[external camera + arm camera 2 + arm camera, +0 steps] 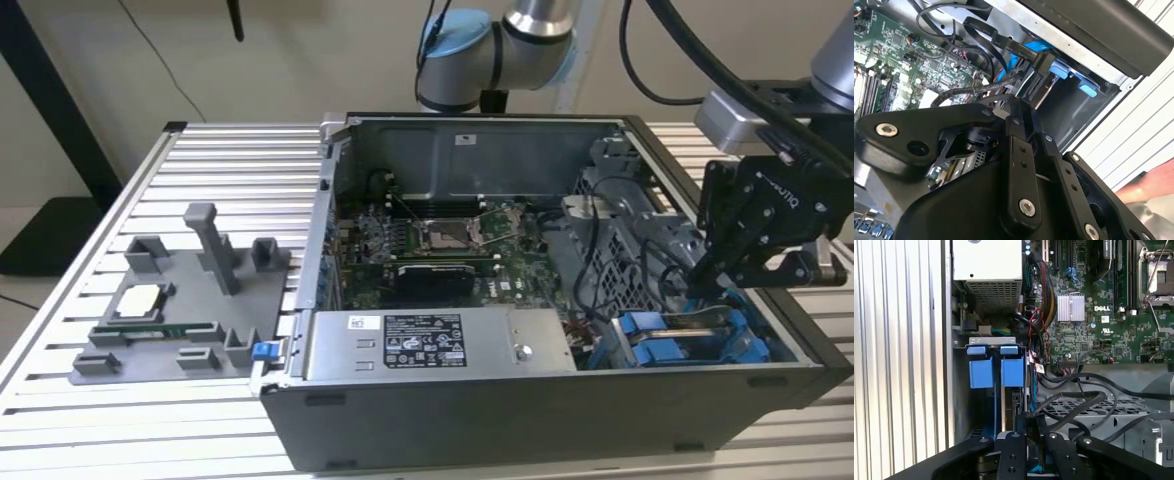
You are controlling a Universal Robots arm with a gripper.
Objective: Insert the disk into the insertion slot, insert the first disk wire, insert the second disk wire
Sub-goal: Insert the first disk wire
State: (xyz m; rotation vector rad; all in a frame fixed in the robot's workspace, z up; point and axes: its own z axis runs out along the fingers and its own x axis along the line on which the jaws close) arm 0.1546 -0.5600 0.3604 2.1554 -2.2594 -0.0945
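Closest in, in the first wrist view: the black gripper [1030,416], jaws drawn together to a thin gap at the tips. Right at those tips, looping black wires [1074,401]; pinched or merely touched, cannot tell. In the second wrist view, the gripper [1019,105] again. Stops just short of a black connector [1041,61] lying against the end of the disk [1060,70], with a flat black lead trailing off it.

Just beyond the tips in the first wrist view, the disk [1012,372]. Stands on edge, down inside the insertion slot [985,341], with two bright blue tabs side by side at the grey metal lip. Already seated in the bay at the case's corner.

Same spot in the exterior view: gripper [703,283] lowered into the open computer case [534,420] at the exterior view's right, directly above the blue-framed disk [683,338].

Farther on, the green motherboard [1094,325] with its bare socket. Beside the bay, the grey power-supply box [988,260] with a mesh end.

Farthest, in the exterior view: the slatted metal table [227,150] under the case, and a grey fixture block [174,300] well apart on the exterior view's left. Behind the case, the blue-capped joint of the arm [497,50].
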